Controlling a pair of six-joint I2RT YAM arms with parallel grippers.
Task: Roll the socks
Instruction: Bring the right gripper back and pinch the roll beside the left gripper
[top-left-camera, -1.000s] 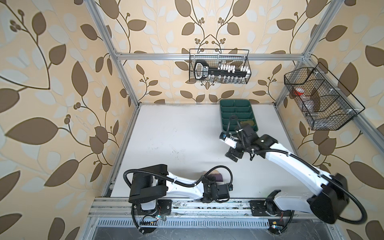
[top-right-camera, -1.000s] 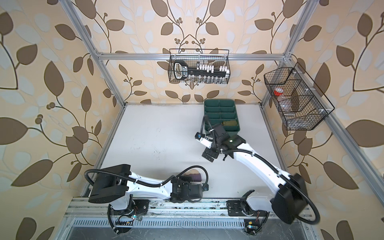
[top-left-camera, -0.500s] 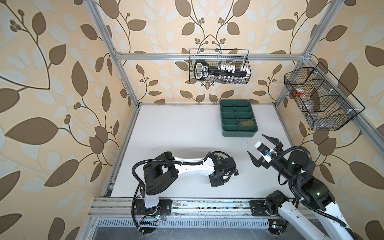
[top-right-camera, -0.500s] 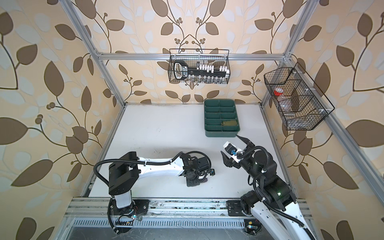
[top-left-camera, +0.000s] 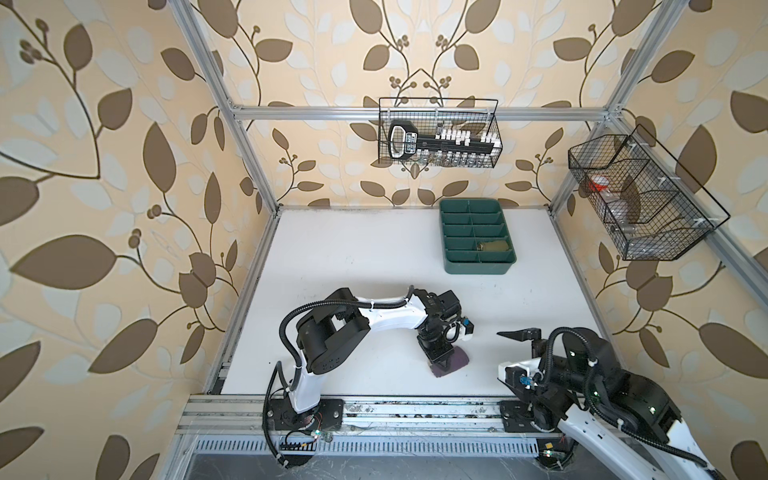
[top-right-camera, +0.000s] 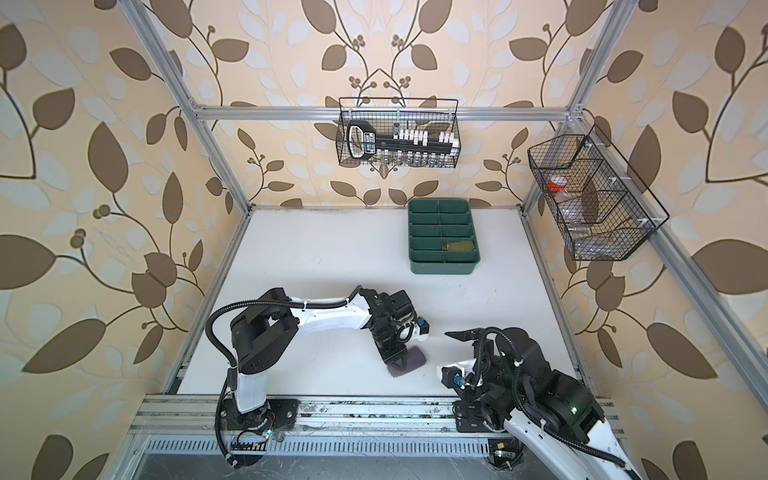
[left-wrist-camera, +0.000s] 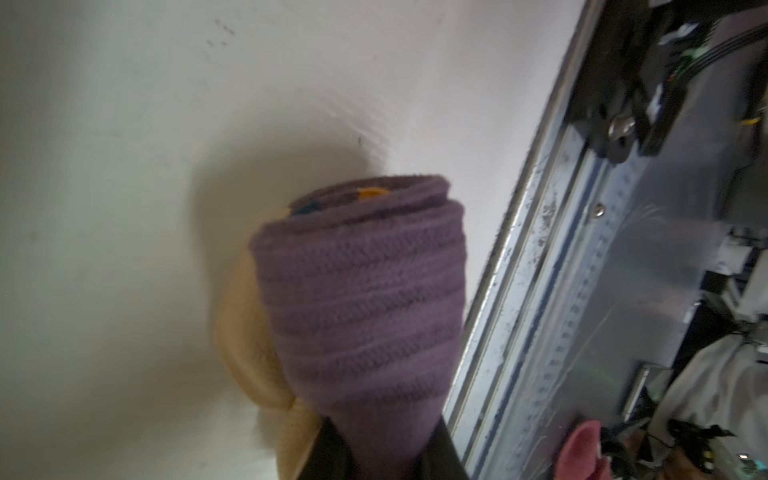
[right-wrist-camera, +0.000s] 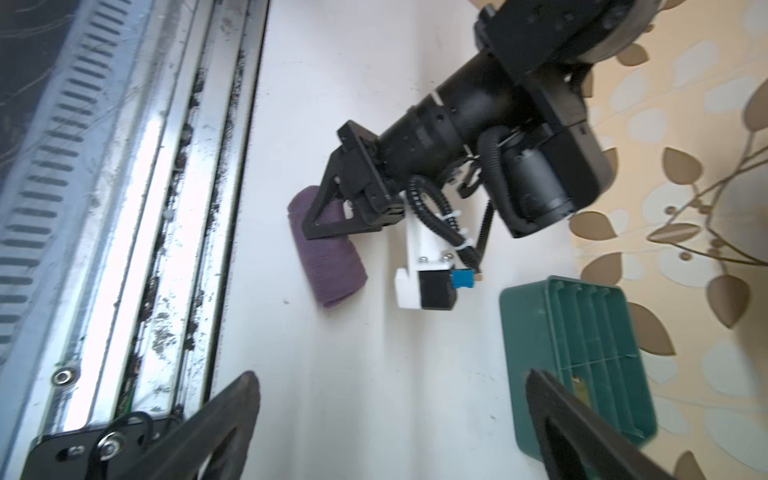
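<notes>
The purple sock (top-left-camera: 456, 360) (top-right-camera: 412, 360) is a tight ribbed roll with a beige end (left-wrist-camera: 249, 357), low over the white table near its front edge. My left gripper (top-left-camera: 444, 362) (top-right-camera: 397, 362) (left-wrist-camera: 380, 453) points down and is shut on one end of the roll; the right wrist view shows its black fingers (right-wrist-camera: 332, 212) across the purple sock (right-wrist-camera: 332, 262). The olive sock (top-left-camera: 492, 246) (top-right-camera: 458, 246) lies rolled in a compartment of the green tray. My right gripper (top-left-camera: 515, 353) (top-right-camera: 459, 357) (right-wrist-camera: 390, 376) is wide open and holds nothing, to the right of the purple roll.
The dark green divided tray (top-left-camera: 478, 270) (top-right-camera: 442, 268) (right-wrist-camera: 523, 332) stands at the back right of the table. Two wire baskets hang on the walls, one at the back (top-left-camera: 438, 141) and one on the right (top-left-camera: 640, 199). An aluminium rail (top-left-camera: 374, 411) runs along the front edge.
My right arm has drawn back from the tray to the front right, still open. My left gripper has kept its hold on the purple roll and shifted slightly near the front edge.
</notes>
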